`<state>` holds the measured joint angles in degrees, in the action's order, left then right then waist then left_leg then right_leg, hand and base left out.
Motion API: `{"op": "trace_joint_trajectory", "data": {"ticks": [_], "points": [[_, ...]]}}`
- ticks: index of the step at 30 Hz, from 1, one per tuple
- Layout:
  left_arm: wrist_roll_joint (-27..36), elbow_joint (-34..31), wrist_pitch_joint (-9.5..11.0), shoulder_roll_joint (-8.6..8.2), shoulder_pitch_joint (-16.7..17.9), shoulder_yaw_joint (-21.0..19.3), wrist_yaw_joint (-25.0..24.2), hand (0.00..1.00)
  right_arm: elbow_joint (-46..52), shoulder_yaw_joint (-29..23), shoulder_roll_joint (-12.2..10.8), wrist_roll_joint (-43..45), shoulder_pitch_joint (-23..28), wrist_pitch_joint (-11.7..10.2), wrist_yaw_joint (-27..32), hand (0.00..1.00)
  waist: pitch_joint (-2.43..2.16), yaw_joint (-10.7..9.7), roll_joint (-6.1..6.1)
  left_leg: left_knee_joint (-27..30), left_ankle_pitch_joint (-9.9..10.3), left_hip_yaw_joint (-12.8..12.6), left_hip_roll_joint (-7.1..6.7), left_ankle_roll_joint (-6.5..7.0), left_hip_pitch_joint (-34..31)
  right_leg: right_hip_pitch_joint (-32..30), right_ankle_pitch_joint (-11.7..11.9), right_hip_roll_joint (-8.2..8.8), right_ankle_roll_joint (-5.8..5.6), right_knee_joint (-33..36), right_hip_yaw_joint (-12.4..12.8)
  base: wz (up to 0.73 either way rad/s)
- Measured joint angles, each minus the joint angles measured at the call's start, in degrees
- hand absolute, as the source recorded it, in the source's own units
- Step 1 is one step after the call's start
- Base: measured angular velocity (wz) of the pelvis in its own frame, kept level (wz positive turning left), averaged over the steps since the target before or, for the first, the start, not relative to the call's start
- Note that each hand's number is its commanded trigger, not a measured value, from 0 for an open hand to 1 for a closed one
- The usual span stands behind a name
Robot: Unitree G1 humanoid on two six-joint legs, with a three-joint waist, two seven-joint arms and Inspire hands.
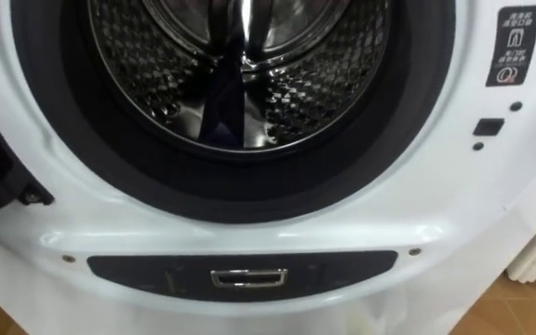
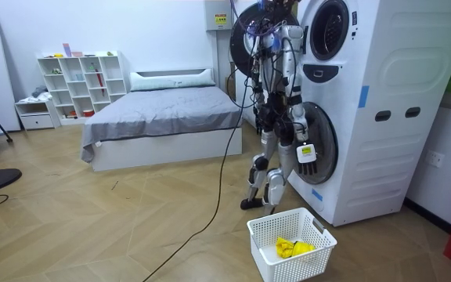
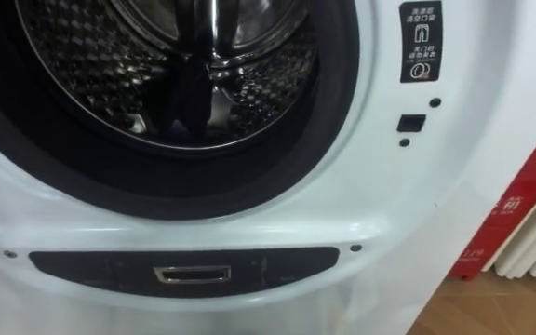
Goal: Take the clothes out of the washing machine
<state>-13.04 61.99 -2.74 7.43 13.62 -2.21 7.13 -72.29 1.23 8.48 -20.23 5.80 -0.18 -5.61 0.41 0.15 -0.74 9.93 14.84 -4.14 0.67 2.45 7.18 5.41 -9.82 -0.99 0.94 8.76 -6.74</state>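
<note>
robot stands close against the washing machine (image 2: 382, 117), facing the upper drum (image 1: 156, 74), whose mouth is open for reaching in. no cloth in the part of the drum seen. yellow cloth (image 2: 292, 247) lies in the white basket (image 2: 266, 229) on the floor just beside the machine, likely placed for a short drop. right hand (image 2: 307, 153) hangs below the opening; spread or closed, cannot tell.
</note>
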Motion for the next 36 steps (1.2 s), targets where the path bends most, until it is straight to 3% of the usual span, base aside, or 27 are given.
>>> {"op": "trace_joint_trajectory", "data": {"ticks": [4,7,8,9,10,11,12,14,16,17,18,20,21,23,26,27,28,29,30,31,33,36], "points": [[-0.2,0.7,-0.6,0.05,-0.7,0.0,-0.6,0.0,0.8,0.1,0.0,1.2,-0.2,-0.1,-0.2,0.0,0.04,-0.1,-0.08,5.8,1.8,0.7,0.86,-0.84,-3.0,-0.7,-0.5,-0.54,0.83,1.3,-1.3,0.1],[-0.1,-0.4,-1.0,0.08,-1.7,0.0,-1.3,0.0,1.3,-0.1,0.0,6.6,-1.3,-0.1,-0.6,0.0,-0.02,0.0,0.71,15.8,2.1,1.5,0.99,-1.31,-8.8,-2.7,-1.0,-0.91,1.78,2.4,-1.5,0.04],[-0.1,-1.9,-1.1,-0.02,-2.3,-0.3,-1.5,0.0,1.3,-0.4,0.1,8.2,-1.7,-0.1,-0.6,0.0,-0.03,0.2,0.76,19.3,1.9,2.1,1.57,-1.49,-11.5,-3.9,-0.8,-1.38,2.45,2.8,-1.7,-0.1],[-0.1,-3.3,-1.1,-0.12,-2.8,-0.7,-1.8,0.0,1.4,-0.5,0.1,10.0,-2.4,-0.3,-0.6,0.0,-0.26,0.2,1.18,21.1,1.7,3.2,1.83,-2.52,-13.1,-5.3,-0.6,-1.04,3.31,3.0,-2.3,-0.15],[-0.2,-3.5,-1.1,-0.11,-3.3,-0.7,-1.9,0.0,1.5,-0.5,0.3,11.0,-2.8,-0.4,-0.6,0.0,-0.14,0.1,1.14,23.3,1.9,3.1,2.28,-2.94,-13.8,-5.7,-0.6,-1.08,3.72,3.1,-2.5,-0.29],[-0.2,-3.5,-1.1,-0.1,-3.6,-0.7,-2.5,0.0,1.5,-0.5,0.6,12.5,-3.3,-0.6,-0.4,0.0,0.34,-0.2,0.81,31.5,1.8,2.5,4.21,-3.38,-14.5,-6.0,-0.6,-1.92,4.5,4.1,-2.8,-0.21],[-0.2,-3.3,-1.1,0.06,-3.8,-0.2,-2.8,0.0,1.8,-0.3,1.0,12.5,-3.3,-1.0,-0.1,0.0,0.09,-1.7,-0.4,36.9,1.2,2.4,5.84,-4.47,-12.7,-5.5,-0.7,-3.1,5.06,4.4,-3.7,-0.05],[-0.1,-3.4,-1.0,0.5,-5.1,0.3,-2.9,0.0,3.0,-0.5,1.1,11.3,-2.7,-1.1,0.3,0.0,0.31,-4.3,-1.47,37.1,0.7,2.9,7.59,-5.46,-8.5,-6.4,-1.0,-3.99,5.54,6.3,-5.3,0.39],[0.1,-4.5,-0.4,0.02,-7.8,0.3,-3.0,0.0,3.7,-0.9,1.0,10.5,-2.7,-1.7,0.8,0.0,0.44,-4.9,-1.85,31.9,1.0,3.0,8.48,-6.32,-4.2,-9.0,-0.9,-4.16,5.74,8.7,-6.3,0.29],[0.0,-4.6,0.5,-0.53,-10.3,0.6,-3.1,0.0,3.6,-1.7,1.0,10.4,-2.9,-2.0,1.0,0.0,0.52,-5.3,-2.05,26.7,2.2,3.9,8.75,-8.14,-1.4,-11.1,-0.9,-4.01,5.73,10.1,-7.1,0.27],[0.1,-4.5,0.9,-0.77,-12.4,2.0,-3.1,0.0,3.5,-2.3,0.8,10.2,-3.4,-2.2,1.0,0.0,0.52,-5.4,-2.46,21.3,4.7,5.7,8.91,-8.86,0.8,-12.7,-0.3,-3.98,5.53,10.4,-8.1,0.26],[0.1,-4.7,1.9,-0.96,-15.0,3.8,-3.1,0.0,3.5,-2.6,0.4,9.5,-4.1,-2.1,1.2,0.0,0.64,-4.6,-2.44,13.5,7.8,6.3,9.04,-8.5,2.5,-15.7,1.3,-3.9,5.31,11.0,-8.5,0.06],[0.1,-4.6,2.1,-1.06,-16.1,5.2,-3.3,0.0,3.8,-2.9,0.4,9.6,-4.6,-1.5,1.3,0.0,0.56,-4.8,-2.68,10.2,9.2,6.0,9.06,-7.6,2.3,-17.4,3.1,-3.85,4.97,10.9,-8.9,0.0],[0.0,-4.5,2.1,-1.16,-16.6,7.0,-3.6,0.0,4.6,-4.2,0.1,9.9,-4.2,-1.4,1.3,0.0,0.54,-4.7,-2.71,7.2,10.0,6.0,8.24,-6.01,1.7,-18.9,6.3,-3.37,4.24,9.8,-8.7,-0.06],[0.0,-1.9,2.4,-1.15,-15.0,7.6,-4.0,0.0,5.6,-4.9,-0.2,9.9,-2.9,-0.9,1.3,0.0,-0.27,-4.3,-1.44,7.4,8.3,5.1,4.22,-2.31,-0.7,-19.4,12.6,-1.02,2.7,5.4,-6.2,-0.21],[0.3,-0.4,2.5,-0.99,-13.8,7.5,-4.2,0.0,6.0,-4.8,-0.2,9.8,-2.6,-1.0,1.3,0.0,-0.48,-4.3,-0.99,7.3,7.4,4.2,2.62,-0.69,-1.0,-19.4,15.2,-0.09,2.05,3.8,-4.8,-0.29],[0.8,0.3,2.5,-0.88,-13.2,7.6,-4.2,0.0,6.1,-4.7,-0.1,9.6,-2.6,-0.9,1.3,0.0,-0.52,-4.4,-0.73,7.2,6.9,3.6,1.75,0.12,-1.1,-19.4,16.3,0.35,1.6,3.3,-4.0,-0.26],[2.6,1.5,2.5,-0.74,-11.9,7.6,-4.2,0.0,6.2,-4.7,-0.1,9.2,-2.5,-0.9,1.3,0.0,-0.6,-4.4,-0.56,7.4,6.2,2.0,0.56,1.37,-1.6,-19.3,18.5,1.18,0.17,2.0,-2.5,-0.1],[4.6,2.5,2.6,-0.52,-10.8,7.7,-4.2,0.0,6.0,-4.7,0.0,8.6,-2.4,-1.0,1.3,0.0,-0.45,-4.6,-0.53,7.7,5.7,-0.6,0.11,2.02,-1.9,-19.1,18.8,2.43,-1.13,3.0,-1.8,0.03],[5.7,2.8,2.6,-0.41,-10.3,7.7,-4.2,0.0,5.8,-4.8,0.0,7.6,-2.3,-1.0,1.3,0.0,-0.27,-5.0,-0.52,7.8,5.4,-2.0,0.12,2.08,-1.9,-19.1,16.8,3.13,-1.74,5.7,-2.0,0.36],[6.7,2.7,2.7,-0.08,-9.8,7.8,-4.2,0.0,5.7,-4.8,0.2,4.7,-1.4,-1.0,1.7,0.0,-0.04,-5.1,-0.29,6.9,3.4,-3.5,0.19,2.14,-1.9,-17.2,6.8,5.35,-2.42,18.3,-2.2,0.56],[6.8,2.5,3.3,0.35,-9.6,7.7,-4.0,0.0,5.6,-3.2,0.2,4.8,-1.1,-1.0,1.7,0.0,-0.02,-4.5,0.24,4.2,0.6,-3.6,-0.18,2.18,-1.9,-10.2,-0.1,6.88,-3.7,23.7,-1.7,0.28]]}}
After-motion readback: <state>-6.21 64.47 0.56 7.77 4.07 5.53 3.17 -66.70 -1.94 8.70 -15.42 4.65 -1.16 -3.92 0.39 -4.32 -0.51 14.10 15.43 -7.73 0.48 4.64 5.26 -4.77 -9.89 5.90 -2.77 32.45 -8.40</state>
